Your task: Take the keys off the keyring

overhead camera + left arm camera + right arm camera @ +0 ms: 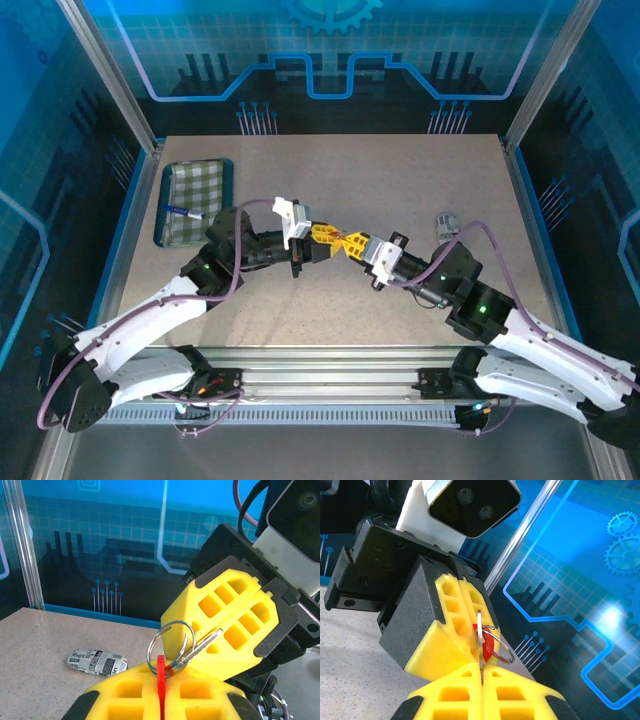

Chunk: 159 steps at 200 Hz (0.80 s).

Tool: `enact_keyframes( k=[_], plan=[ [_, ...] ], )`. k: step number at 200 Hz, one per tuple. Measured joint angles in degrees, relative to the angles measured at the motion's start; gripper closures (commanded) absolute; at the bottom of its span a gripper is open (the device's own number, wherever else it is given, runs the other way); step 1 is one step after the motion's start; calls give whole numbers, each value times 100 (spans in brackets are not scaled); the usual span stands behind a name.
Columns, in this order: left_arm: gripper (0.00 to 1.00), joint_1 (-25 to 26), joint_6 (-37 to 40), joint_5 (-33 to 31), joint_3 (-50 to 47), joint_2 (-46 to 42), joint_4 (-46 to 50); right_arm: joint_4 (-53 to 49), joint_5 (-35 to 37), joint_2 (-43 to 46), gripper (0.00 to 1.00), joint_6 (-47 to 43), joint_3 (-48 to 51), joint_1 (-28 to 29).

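On my left gripper (161, 672), blocky yellow jaws pinch the flat red keyring (161, 682). The right gripper (481, 669) jaws clamp a thin grey metal key (202, 647) beside a silver wire ring (171, 623).

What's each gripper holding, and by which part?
Left gripper: the red keyring, by one end. Right gripper: the key, by its tip. A silver ring joins them.

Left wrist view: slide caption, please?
Left claw pinches the red keyring tag, right claw clamps the key, silver split ring looped between them.
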State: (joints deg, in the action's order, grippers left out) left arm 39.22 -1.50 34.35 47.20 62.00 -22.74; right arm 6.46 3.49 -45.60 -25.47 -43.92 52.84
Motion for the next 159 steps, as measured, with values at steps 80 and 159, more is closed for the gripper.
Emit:
enact_keyframes(
  k=[80,159],
  plan=[
    [100,4,-11,105,33,24,-2,203,256,50,100,-581,122,164],
    [68,87,-94,304,129,42,-72,85,63,151,100,-660,-13,-103]
  ],
)
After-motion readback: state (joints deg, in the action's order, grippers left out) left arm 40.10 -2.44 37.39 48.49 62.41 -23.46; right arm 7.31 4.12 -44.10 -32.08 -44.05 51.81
